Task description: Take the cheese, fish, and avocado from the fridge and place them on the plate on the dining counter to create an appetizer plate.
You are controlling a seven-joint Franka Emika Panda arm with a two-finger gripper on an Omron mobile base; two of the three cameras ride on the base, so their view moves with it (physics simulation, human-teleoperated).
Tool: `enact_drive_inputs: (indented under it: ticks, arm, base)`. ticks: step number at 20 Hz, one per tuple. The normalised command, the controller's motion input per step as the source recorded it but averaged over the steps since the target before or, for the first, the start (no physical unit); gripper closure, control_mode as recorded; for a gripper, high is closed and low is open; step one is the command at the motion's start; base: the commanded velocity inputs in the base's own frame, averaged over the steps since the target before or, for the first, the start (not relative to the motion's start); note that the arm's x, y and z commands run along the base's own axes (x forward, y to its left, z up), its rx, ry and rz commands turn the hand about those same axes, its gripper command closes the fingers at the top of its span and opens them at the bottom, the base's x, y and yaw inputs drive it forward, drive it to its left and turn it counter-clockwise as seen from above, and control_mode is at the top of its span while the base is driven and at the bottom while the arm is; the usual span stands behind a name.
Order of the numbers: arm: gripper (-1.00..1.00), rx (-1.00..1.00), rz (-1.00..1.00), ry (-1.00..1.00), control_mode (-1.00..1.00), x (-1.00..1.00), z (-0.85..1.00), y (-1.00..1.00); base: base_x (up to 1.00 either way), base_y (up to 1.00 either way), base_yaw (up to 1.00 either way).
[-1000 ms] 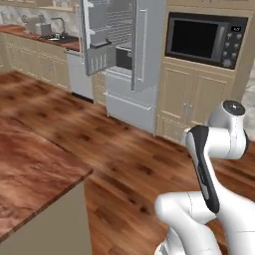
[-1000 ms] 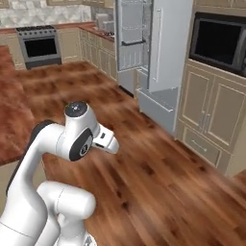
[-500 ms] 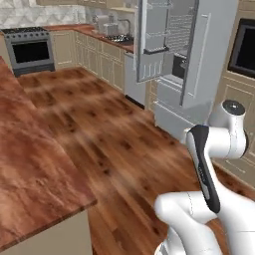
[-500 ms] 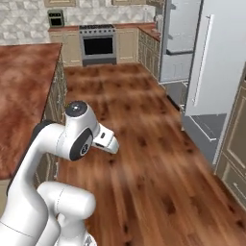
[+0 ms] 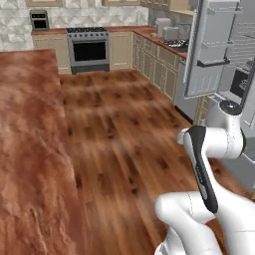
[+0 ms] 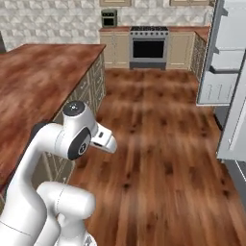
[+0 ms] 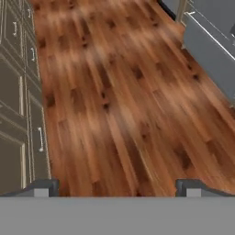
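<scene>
The fridge (image 5: pixel 215 49) stands at the right edge of the left base view with its light-grey door swung open and door bins showing; its door (image 6: pixel 226 62) also appears in the right base view. The dining counter (image 5: pixel 30 149) with its reddish-brown top runs along the left, seen too as the counter (image 6: pixel 38 81). My gripper (image 7: pixel 118 187) is open above the wooden floor, its fingertips (image 7: pixel 43 187) wide apart with nothing between them. The cheese, fish, avocado and plate are out of view.
A grey stove (image 5: pixel 89 47) sits in beige cabinets on the far wall. Wooden floor (image 5: pixel 129 149) lies between counter and fridge. In the hand view the counter's beige cabinet fronts (image 7: pixel 18 114) are on the left and a grey fridge drawer (image 7: pixel 211 50) on the right.
The whole picture has shifted: the base has turned, so the fridge slid to the right edge and the counter and stove came further into view. The arm keeps its pose, gripper still open.
</scene>
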Motion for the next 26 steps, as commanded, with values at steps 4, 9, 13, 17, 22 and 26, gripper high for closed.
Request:
enact_drive_inputs:
  ticks: [4, 9, 13, 17, 22, 26]
  arm:
    - [-1.00, 0.00, 0.00, 0.00, 1.00, 0.00, 0.00, 0.00]
    - [-1.00, 0.00, 0.00, 0.00, 1.00, 0.00, 0.00, 0.00]
    - [-1.00, 0.00, 0.00, 0.00, 1.00, 0.00, 0.00, 0.00]
    - [-1.00, 0.00, 0.00, 0.00, 1.00, 0.00, 0.00, 0.00]
    - [-1.00, 0.00, 0.00, 0.00, 1.00, 0.00, 0.00, 0.00]
    - [-1.00, 0.00, 0.00, 0.00, 1.00, 0.00, 0.00, 0.00]
  base:
    - [0.95, -0.99, 0.10]
    - [0.94, -0.72, -0.02]
    - [0.80, -0.05, -0.18]
    - [0.66, 0.12, -0.33]
    - [-0.07, 0.00, -0.39]
    - [0.14, 0.19, -0.56]
